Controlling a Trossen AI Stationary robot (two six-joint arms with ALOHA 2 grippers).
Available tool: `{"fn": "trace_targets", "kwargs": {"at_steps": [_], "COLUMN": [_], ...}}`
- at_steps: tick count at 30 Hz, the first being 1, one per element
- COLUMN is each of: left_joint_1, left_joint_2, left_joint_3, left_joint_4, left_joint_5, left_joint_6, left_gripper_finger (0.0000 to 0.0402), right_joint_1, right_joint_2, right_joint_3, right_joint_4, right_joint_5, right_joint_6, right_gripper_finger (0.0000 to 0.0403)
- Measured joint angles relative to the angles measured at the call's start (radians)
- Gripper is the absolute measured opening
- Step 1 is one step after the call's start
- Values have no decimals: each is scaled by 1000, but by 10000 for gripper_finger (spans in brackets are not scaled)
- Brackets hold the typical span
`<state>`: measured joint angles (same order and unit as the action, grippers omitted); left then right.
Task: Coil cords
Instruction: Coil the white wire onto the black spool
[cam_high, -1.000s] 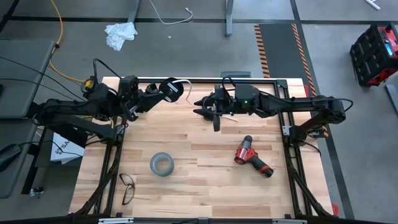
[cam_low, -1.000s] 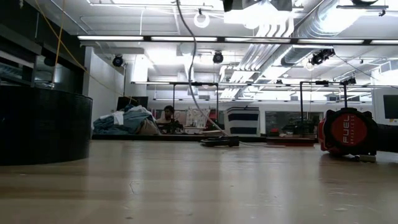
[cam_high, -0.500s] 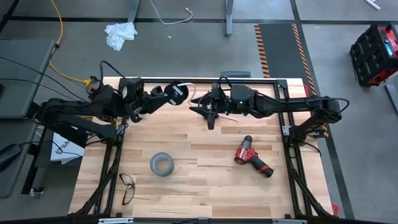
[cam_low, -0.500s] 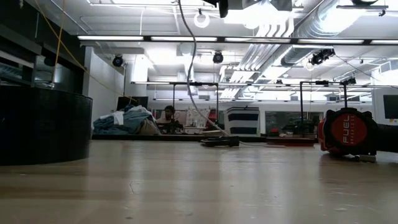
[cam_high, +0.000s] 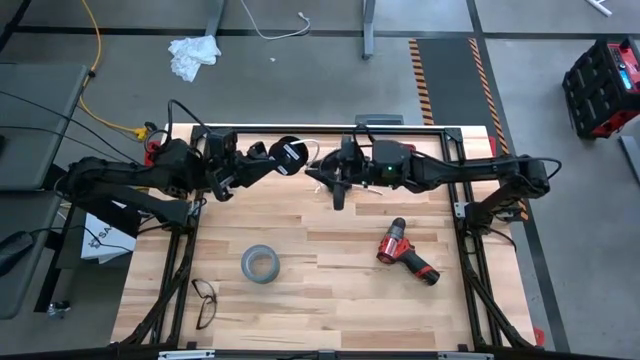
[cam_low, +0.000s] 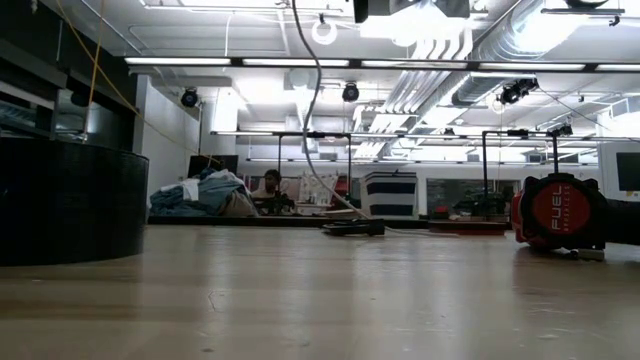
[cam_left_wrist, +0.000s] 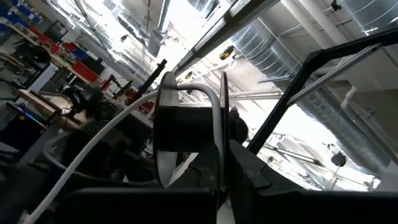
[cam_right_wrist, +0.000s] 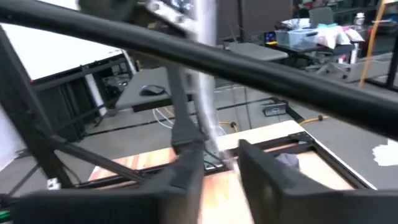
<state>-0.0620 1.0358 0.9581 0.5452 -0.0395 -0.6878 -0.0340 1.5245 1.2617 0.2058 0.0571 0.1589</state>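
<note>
Two arms meet near the bench's (cam_high: 330, 290) far edge. My left gripper (cam_high: 278, 160) is clamped on the black disc (cam_high: 290, 156), lifted off the wood near the middle of that edge. The white cable (cam_high: 312, 163) runs from the disc to my right gripper (cam_high: 327, 178), and passes between its narrowly parted fingers (cam_right_wrist: 186, 165); I cannot tell whether they pinch it. Grey tape roll (cam_high: 259, 264), glasses (cam_high: 205, 300) and red drill (cam_high: 405, 251) lie nearer the front edge.

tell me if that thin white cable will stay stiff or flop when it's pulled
Probably floppy: the white cable curves loosely off the black disc. It looks light, hanging in a slack bend in the low view. It may slip from the right gripper.
</note>
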Motion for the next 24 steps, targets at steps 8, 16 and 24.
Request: {"fn": "trace_targets", "kwargs": {"at_steps": [8, 16, 24], "left_joint_1": [0, 38, 101], "left_joint_2": [13, 90, 96], "left_joint_3": [0, 0, 0], "left_joint_4": [17, 84, 36], "left_joint_5": [-46, -34, -68], "left_joint_6": [0, -70, -49], "left_gripper_finger": [6, 6, 6], "right_joint_1": [68, 103, 156], "right_joint_2": [-4, 1, 1], "right_joint_3": [0, 8, 164], "right_joint_4": [102, 204, -69], "right_joint_5": [-12, -16, -23], "right_joint_6": [39, 18, -119], "right_gripper_finger": [3, 1, 0]}}
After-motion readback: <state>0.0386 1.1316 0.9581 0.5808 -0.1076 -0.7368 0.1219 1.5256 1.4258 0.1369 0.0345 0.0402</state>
